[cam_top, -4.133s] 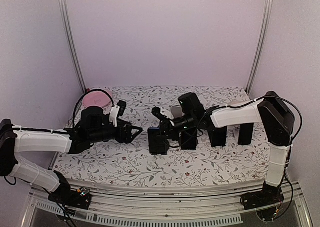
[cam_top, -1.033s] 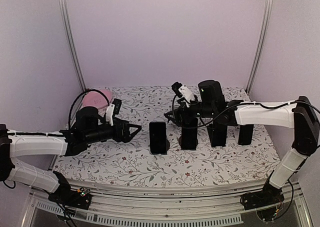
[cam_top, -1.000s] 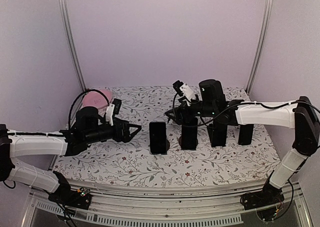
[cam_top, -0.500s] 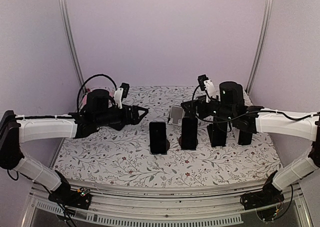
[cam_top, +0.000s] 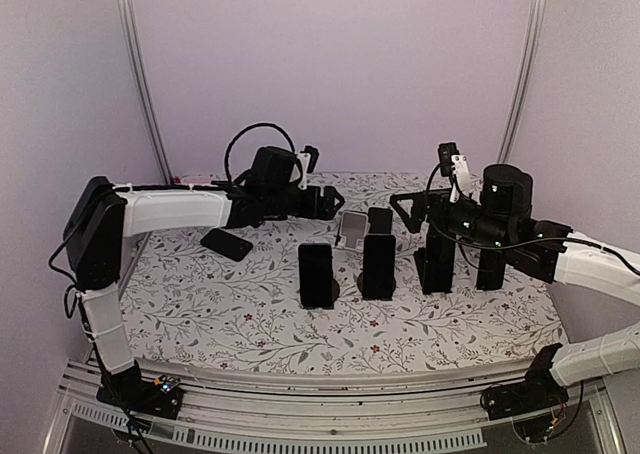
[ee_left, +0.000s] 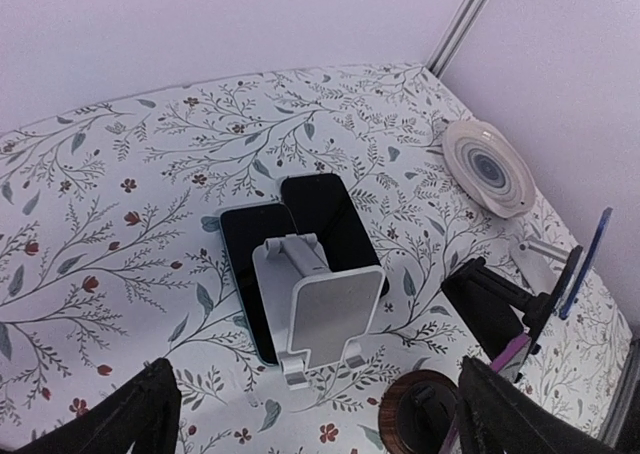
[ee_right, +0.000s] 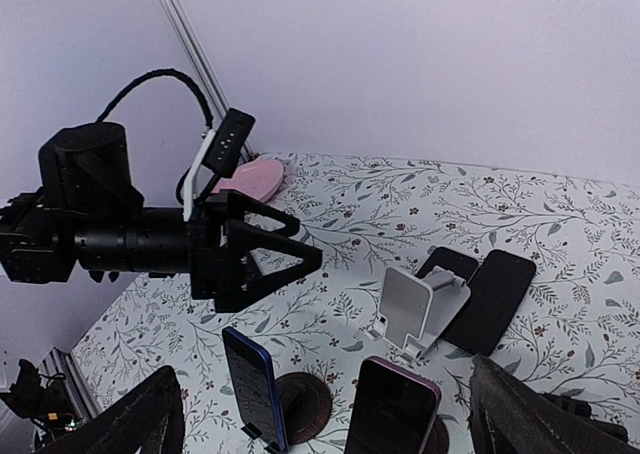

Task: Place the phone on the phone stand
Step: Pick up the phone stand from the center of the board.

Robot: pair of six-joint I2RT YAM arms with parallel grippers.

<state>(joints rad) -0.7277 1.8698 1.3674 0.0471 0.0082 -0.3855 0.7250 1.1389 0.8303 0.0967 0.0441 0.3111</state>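
Left fingers (cam_top: 322, 212) spread wide in the top view, just left of the white phone stand (cam_top: 350, 230) at mid-back. The right fingers (cam_top: 403, 214) are wide too, just right of it. A row of phones on black stands (cam_top: 378, 264) sits in front, with open tabletop (cam_top: 250, 319) nearer. A loose phone (cam_top: 226, 243) lies far left.

Left wrist: two black phones (ee_left: 325, 224) lie flat side by side, tucked under the stand's back. A round disc (ee_left: 487, 154) sits near the far edge.

Right wrist: stand and flat phones sit in the gap between the arms.
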